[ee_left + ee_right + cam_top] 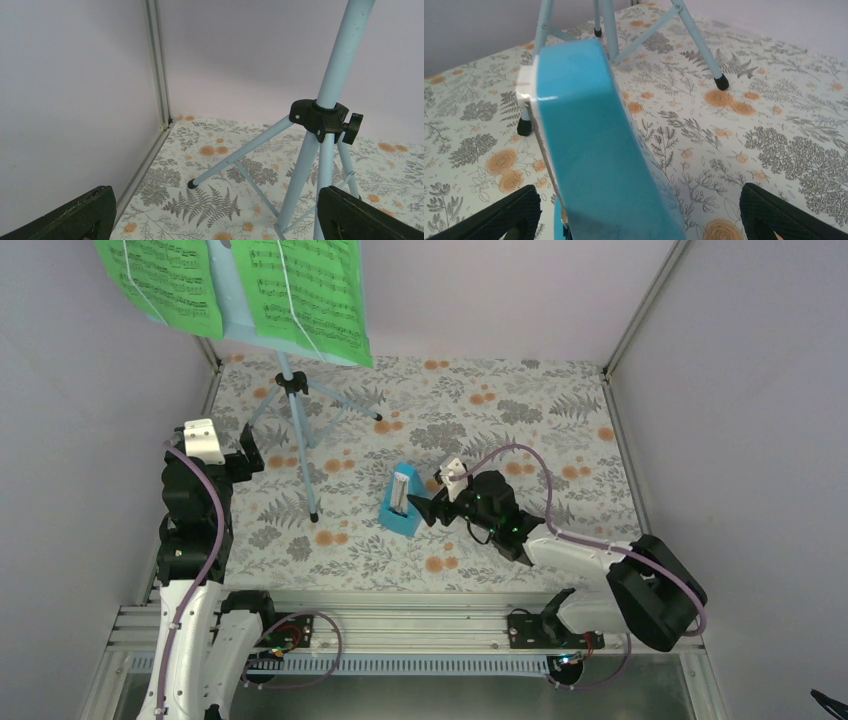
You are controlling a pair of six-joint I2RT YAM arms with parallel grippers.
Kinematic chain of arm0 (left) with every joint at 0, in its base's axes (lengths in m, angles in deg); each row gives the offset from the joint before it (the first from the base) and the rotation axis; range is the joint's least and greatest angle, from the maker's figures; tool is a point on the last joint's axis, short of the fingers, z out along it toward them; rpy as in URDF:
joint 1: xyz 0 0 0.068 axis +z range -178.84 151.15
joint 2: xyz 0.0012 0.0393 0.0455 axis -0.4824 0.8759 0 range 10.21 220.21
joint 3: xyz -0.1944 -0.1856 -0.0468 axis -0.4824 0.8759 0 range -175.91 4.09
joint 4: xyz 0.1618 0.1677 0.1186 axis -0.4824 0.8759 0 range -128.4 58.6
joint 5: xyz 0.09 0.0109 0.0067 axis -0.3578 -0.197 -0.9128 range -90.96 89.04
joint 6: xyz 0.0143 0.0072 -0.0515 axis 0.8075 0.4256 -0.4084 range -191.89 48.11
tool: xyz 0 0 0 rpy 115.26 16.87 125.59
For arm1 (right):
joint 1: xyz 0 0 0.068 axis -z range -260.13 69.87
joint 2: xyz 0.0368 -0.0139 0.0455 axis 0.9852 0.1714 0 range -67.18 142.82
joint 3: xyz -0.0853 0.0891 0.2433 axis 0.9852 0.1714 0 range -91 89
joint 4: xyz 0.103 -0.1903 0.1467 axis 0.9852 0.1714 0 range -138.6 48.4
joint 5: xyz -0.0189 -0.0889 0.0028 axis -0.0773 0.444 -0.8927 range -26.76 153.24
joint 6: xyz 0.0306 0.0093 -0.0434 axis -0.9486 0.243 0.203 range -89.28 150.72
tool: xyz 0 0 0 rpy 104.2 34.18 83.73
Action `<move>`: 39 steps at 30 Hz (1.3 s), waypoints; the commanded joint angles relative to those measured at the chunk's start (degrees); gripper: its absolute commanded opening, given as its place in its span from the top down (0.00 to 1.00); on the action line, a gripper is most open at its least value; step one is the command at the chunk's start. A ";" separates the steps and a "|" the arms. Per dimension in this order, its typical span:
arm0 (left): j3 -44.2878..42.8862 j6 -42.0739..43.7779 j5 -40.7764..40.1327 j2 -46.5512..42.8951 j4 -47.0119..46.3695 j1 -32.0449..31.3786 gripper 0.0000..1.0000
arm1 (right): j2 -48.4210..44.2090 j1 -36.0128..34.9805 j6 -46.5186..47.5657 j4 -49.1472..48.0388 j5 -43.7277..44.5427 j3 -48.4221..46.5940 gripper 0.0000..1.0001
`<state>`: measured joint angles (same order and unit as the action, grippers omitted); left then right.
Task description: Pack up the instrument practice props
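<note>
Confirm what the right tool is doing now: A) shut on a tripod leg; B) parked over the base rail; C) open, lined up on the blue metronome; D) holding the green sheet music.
C: in the right wrist view the right tool is spread wide, with the blue metronome filling the space ahead between its fingers, and the music stand stands untouched beyond it.

The left gripper point(250, 453) and right gripper point(425, 510) are finished in black; behind each a white block point(203, 440) is mounted, and a mauve cable point(548, 495) is looped.
</note>
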<state>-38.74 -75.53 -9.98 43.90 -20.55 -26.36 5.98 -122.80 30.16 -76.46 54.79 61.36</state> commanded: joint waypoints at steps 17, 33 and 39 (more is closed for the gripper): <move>0.38 0.01 0.72 -0.22 -0.80 0.24 0.00 | 5.22 -0.65 -0.86 -0.59 3.69 -5.96 0.07; 0.35 0.01 0.94 -0.12 -0.80 0.24 0.00 | 6.32 -1.01 -2.51 -0.63 4.36 -7.42 0.07; 0.31 0.00 0.83 -0.17 -0.85 0.23 0.00 | 4.49 -1.00 -1.99 -0.80 3.86 -6.24 0.05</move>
<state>-38.74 -75.53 -9.48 43.94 -20.55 -26.36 11.80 -123.31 28.72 -75.85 57.50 55.48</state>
